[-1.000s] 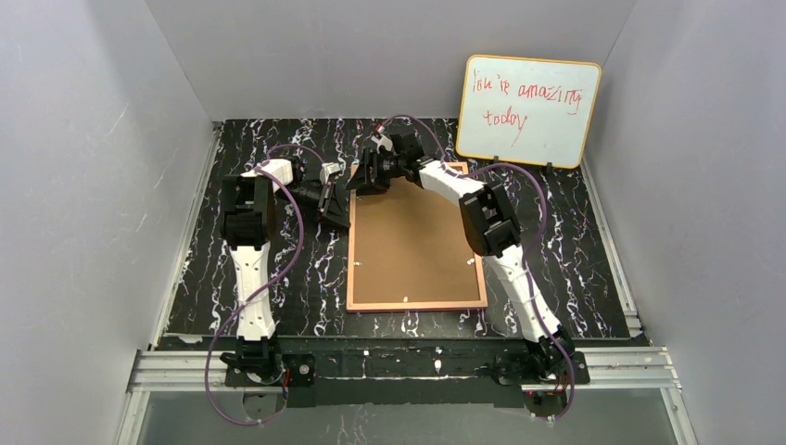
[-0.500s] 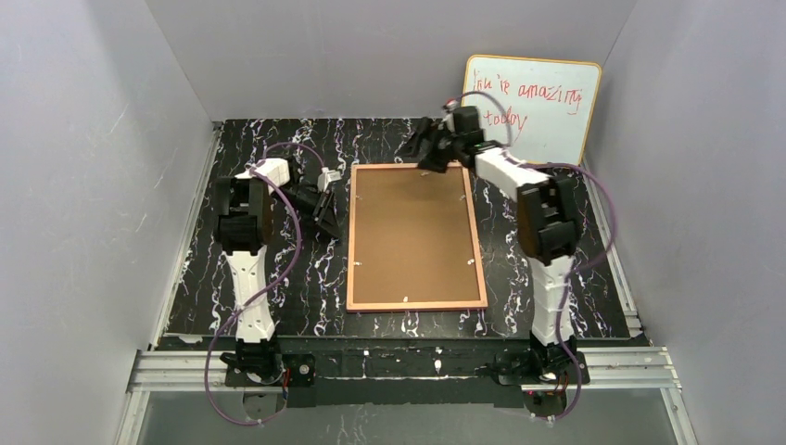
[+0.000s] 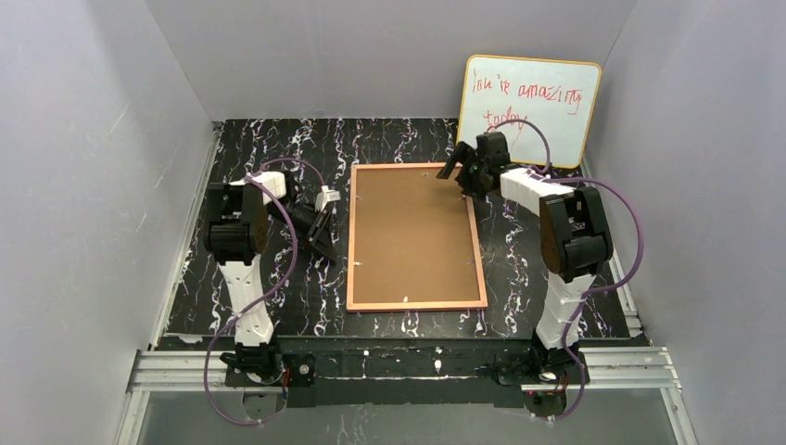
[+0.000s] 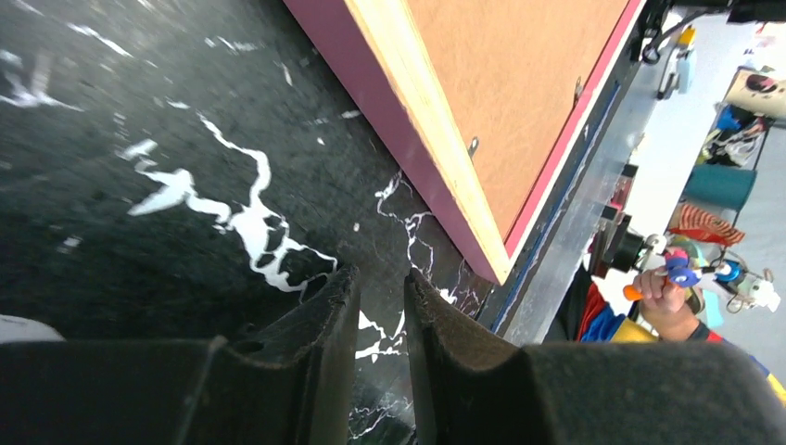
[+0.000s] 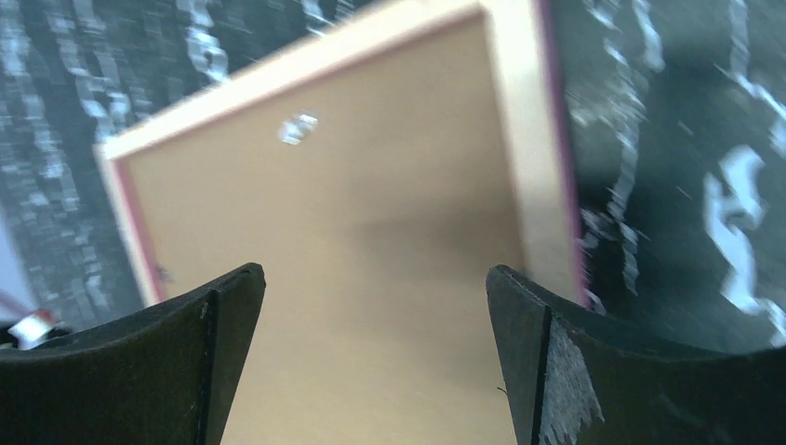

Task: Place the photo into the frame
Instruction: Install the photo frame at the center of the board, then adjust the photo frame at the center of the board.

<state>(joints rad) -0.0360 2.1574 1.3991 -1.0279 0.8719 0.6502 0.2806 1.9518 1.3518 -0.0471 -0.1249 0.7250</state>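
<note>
The frame (image 3: 415, 236) lies face down mid-table, its brown backing up inside a pink-orange border. The photo is not in view. My left gripper (image 3: 329, 243) is low over the table just left of the frame's left edge. In the left wrist view (image 4: 382, 278) its jaws stand a narrow gap apart with nothing between, and the frame's edge (image 4: 436, 120) lies ahead to the right. My right gripper (image 3: 452, 171) hovers over the frame's far right corner. In the right wrist view (image 5: 375, 273) it is open and empty above the backing (image 5: 371, 204).
A yellow-edged whiteboard (image 3: 528, 111) with red writing leans on the back wall at the right, close behind the right arm. Small metal tabs (image 3: 406, 298) sit along the frame's inner edge. Grey walls enclose the black marbled table (image 3: 269, 158).
My right arm has swung from the frame's far left corner to its far right corner. My left gripper has drawn back slightly toward the near side. The frame has not moved.
</note>
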